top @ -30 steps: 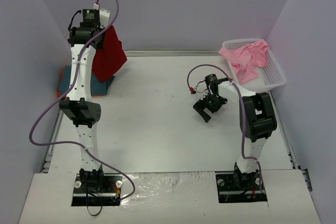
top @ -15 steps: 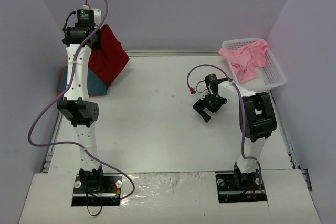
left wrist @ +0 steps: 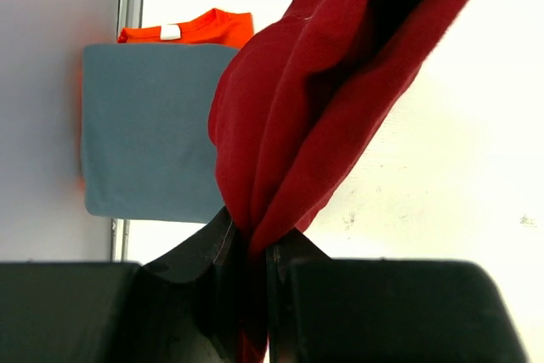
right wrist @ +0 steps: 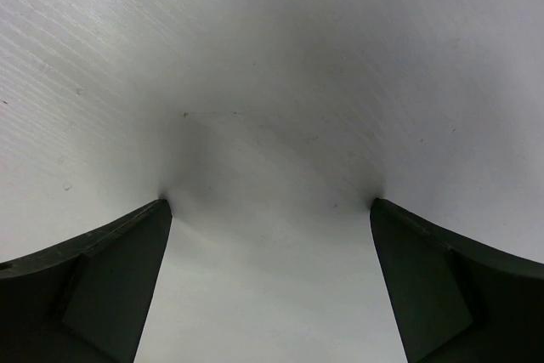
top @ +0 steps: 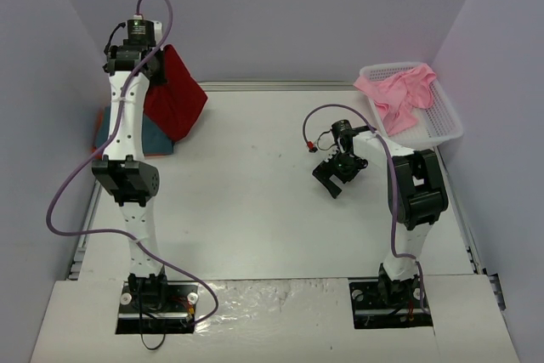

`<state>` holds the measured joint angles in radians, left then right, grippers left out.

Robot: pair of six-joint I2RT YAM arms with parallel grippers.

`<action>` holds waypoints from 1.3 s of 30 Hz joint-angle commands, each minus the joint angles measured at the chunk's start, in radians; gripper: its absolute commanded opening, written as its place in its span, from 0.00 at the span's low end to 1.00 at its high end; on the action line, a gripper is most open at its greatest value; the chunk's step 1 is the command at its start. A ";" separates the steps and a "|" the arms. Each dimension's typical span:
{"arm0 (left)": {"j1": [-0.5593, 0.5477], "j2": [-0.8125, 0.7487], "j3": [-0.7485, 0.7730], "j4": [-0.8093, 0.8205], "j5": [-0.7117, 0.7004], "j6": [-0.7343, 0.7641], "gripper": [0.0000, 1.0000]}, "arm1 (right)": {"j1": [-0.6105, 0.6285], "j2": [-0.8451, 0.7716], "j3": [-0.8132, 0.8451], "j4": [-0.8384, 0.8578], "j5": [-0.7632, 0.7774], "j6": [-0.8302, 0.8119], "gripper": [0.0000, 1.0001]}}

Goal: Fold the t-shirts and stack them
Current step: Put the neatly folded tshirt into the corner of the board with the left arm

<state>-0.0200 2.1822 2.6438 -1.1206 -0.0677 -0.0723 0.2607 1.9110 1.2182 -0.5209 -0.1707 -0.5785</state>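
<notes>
My left gripper (top: 157, 61) is raised high at the back left and shut on the dark red t-shirt (top: 174, 95), which hangs bunched from it; in the left wrist view the shirt (left wrist: 323, 99) is pinched between the fingers (left wrist: 212, 295). Below it lies the folded teal-blue t-shirt (left wrist: 153, 125) on top of the orange t-shirt (left wrist: 195, 27); both also show at the table's left edge (top: 157, 138). The light pink t-shirt (top: 395, 91) lies crumpled in the white basket (top: 442, 121). My right gripper (top: 330, 183) is open and empty, its fingertips resting on the bare table (right wrist: 272, 125).
The white lattice basket stands at the back right corner. Purple walls enclose the left, back and right sides. The white table (top: 255, 184) stretches between the two arms.
My left gripper has lifted and shifted slightly left with the dark red t-shirt, which has swung and spread a little over the folded stack. The right arm has not moved.
</notes>
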 commanded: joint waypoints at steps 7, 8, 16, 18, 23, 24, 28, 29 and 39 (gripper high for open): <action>0.014 -0.117 0.025 0.016 -0.009 -0.032 0.02 | -0.003 0.145 -0.095 -0.013 0.123 -0.027 1.00; 0.014 -0.119 0.027 0.016 -0.007 -0.032 0.02 | -0.003 0.145 -0.095 -0.013 0.123 -0.027 1.00; 0.014 -0.148 0.024 0.008 -0.003 -0.031 0.02 | -0.001 0.141 -0.097 -0.013 0.128 -0.027 1.00; 0.014 -0.156 0.019 0.008 -0.003 -0.029 0.02 | -0.001 0.141 -0.097 -0.013 0.128 -0.027 1.00; 0.014 -0.177 -0.025 0.025 0.000 -0.026 0.02 | -0.001 0.140 -0.095 -0.013 0.126 -0.027 1.00; 0.014 -0.182 -0.031 0.027 0.000 -0.023 0.02 | -0.001 0.141 -0.095 -0.013 0.128 -0.026 1.00; 0.014 -0.183 -0.042 0.024 0.002 -0.024 0.02 | -0.001 0.143 -0.097 -0.013 0.131 -0.026 1.00; 0.014 -0.185 -0.047 0.024 0.002 -0.026 0.02 | -0.001 0.143 -0.097 -0.013 0.131 -0.027 1.00; 0.014 -0.196 -0.094 0.041 -0.015 -0.018 0.02 | -0.001 0.151 -0.097 -0.013 0.135 -0.027 1.00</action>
<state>-0.0124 2.0727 2.5465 -1.1229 -0.0677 -0.0860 0.2626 1.9186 1.2186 -0.5209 -0.1673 -0.5758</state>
